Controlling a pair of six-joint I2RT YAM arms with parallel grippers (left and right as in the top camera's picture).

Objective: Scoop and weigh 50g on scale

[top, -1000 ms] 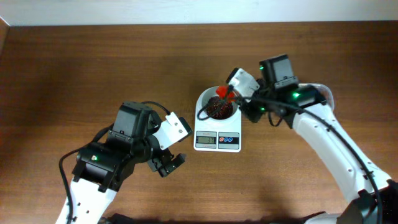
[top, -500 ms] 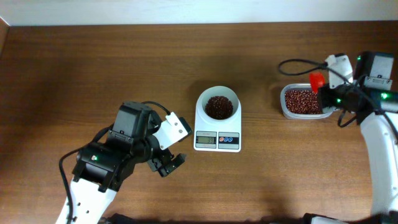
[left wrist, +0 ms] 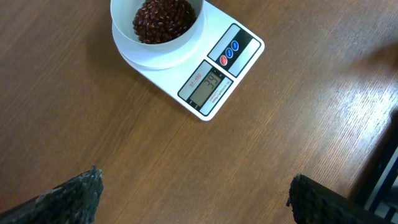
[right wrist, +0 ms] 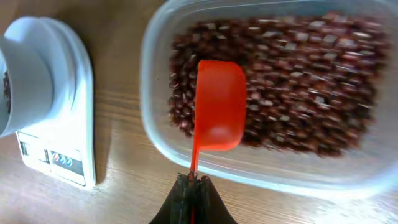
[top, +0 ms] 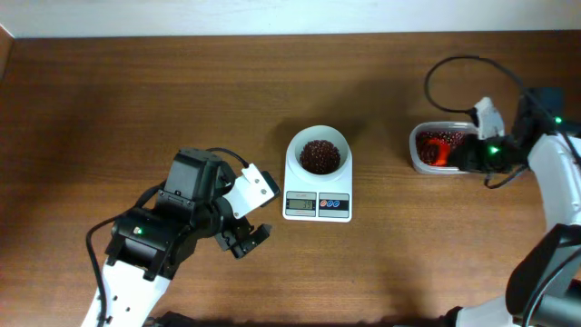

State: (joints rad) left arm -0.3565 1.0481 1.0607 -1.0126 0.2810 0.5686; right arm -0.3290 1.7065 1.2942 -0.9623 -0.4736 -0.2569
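One scale (top: pixel 318 205) stands mid-table; its one bowl (top: pixel 299 145) holds a heap of beans (top: pixel 320 155). The digits on the display (left wrist: pixel 208 87) read 39. To your right, one clear tub (top: pixel 419 163) holds more beans. Your right gripper (right wrist: pixel 193 183) clamps the handle of one red scoop (right wrist: pixel 217 106) over them. Your left gripper (left wrist: pixel 196 196) is spread wide, empty.

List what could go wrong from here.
1. The right claw pinches only the thin handle end of the scoop, which may twist when digging into the tub.
2. Beans already heap in the bowl on the scale; a full scoop could overshoot or spill.
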